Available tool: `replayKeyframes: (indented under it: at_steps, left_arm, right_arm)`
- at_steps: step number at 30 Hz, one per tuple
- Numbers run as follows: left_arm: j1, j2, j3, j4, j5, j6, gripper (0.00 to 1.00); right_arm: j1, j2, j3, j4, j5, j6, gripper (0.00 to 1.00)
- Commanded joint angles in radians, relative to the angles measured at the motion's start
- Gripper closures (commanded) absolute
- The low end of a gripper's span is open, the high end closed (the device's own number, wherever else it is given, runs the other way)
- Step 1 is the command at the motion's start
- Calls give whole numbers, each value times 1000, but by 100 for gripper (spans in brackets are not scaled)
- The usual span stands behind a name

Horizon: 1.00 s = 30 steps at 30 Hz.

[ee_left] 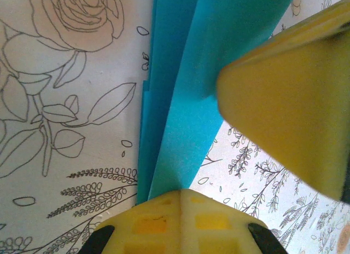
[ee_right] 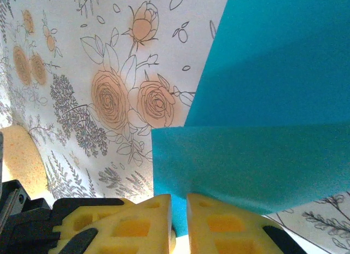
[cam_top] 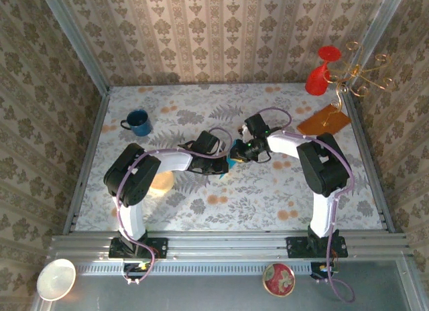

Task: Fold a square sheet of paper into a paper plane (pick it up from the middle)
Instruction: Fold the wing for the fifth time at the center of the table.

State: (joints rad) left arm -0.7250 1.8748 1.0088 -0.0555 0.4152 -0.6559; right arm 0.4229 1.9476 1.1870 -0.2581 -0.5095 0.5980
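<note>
Held folded teal sheet (ee_left: 183,90) at centre of table (cam_top: 268,190): my left gripper (ee_left: 180,202) clamped shut on one edge, my right gripper (ee_right: 179,205) part open at another. Risk judged: uneven pull could tear it, or skew crease.

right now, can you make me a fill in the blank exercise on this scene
The paper at the right gripper is ____ in colour.
The left gripper is shut on that same ____.
The mug stands at the table's far ____.
The orange-brown sheet lies at its far ____.
Missing words: teal-blue; paper; left; right.
</note>
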Motion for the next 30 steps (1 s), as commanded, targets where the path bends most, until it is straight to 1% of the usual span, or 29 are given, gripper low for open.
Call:
replayKeyframes:
  at_steps: [1, 11, 21, 30]
  left_arm:
    - [3, 23, -29, -37, -16, -11, 95]
    - [4, -18, -42, -26, -10, -16, 94]
    - [5, -81, -33, -42, -1, -16, 91]
    - [3, -72, -51, -68, 6, -21, 91]
  right_arm:
    - [5, 36, 43, -17, -8, -18, 82]
    - [4, 99, 76, -88, 68, -35, 82]
    - [4, 126, 65, -106, 86, -43, 83]
    - [4, 138, 68, -118, 94, -44, 82]
